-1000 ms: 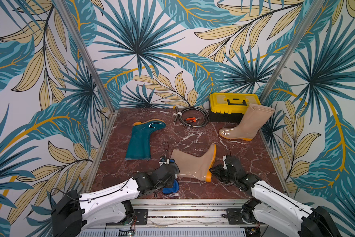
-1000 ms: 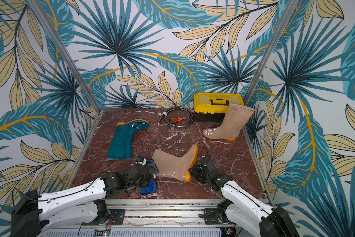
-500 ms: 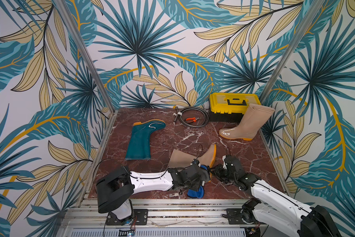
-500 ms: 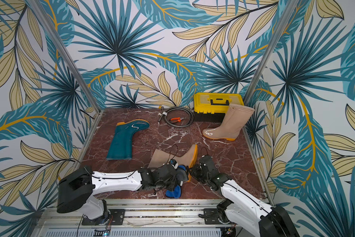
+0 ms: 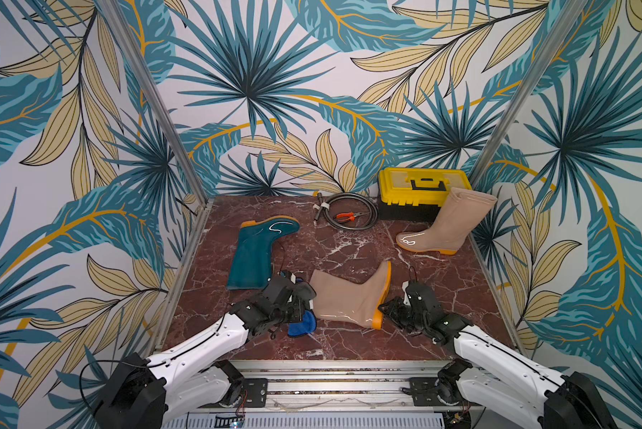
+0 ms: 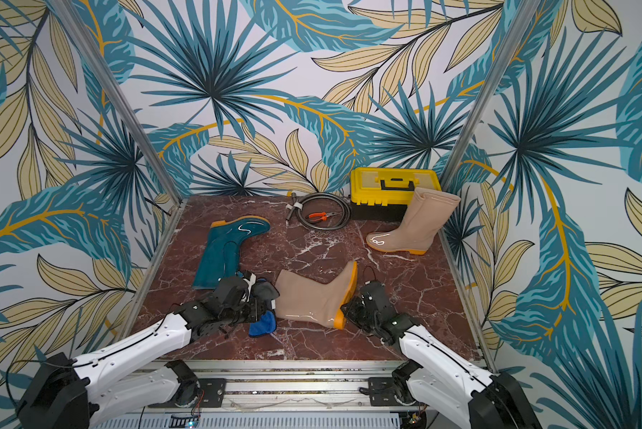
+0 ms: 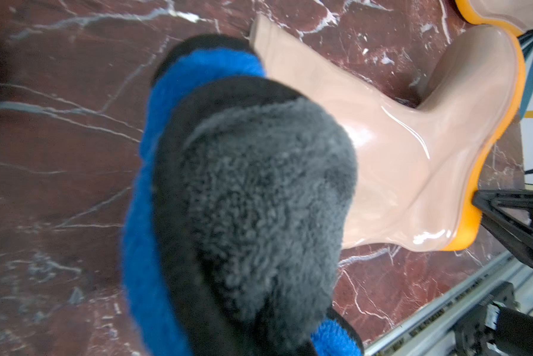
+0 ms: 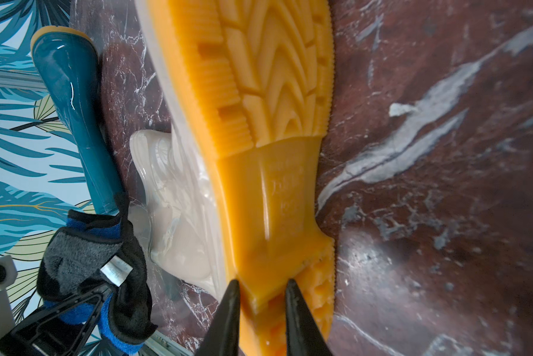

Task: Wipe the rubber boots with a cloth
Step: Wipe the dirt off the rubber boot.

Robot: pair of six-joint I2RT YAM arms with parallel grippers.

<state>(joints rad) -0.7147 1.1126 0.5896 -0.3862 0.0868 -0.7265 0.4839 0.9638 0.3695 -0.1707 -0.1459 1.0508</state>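
A beige rubber boot [image 5: 345,297] lies on its side near the table's front, its orange sole [image 8: 259,123] facing right. My left gripper [image 5: 300,299] is at the open end of the boot's shaft, shut on the blue and grey cloth [image 7: 243,200]. A blue fold of the cloth [image 5: 302,327] hangs to the table. The cloth hides the left fingers in the left wrist view. My right gripper [image 8: 262,282] is shut on the heel of the sole. A dark teal boot [image 5: 256,252] lies at the left. Another beige boot [image 5: 449,223] stands upright at the back right.
A yellow toolbox [image 5: 421,189] stands at the back right, behind the upright boot. A coiled cable [image 5: 364,208] with orange pliers [image 5: 343,216] lies beside it. Leaf-patterned walls close in three sides. An aluminium rail [image 5: 330,386] runs along the front edge.
The left gripper swept the cloth along the lying beige boot to its foot, then came back to the shaft's open end. The right gripper has stayed on the heel.
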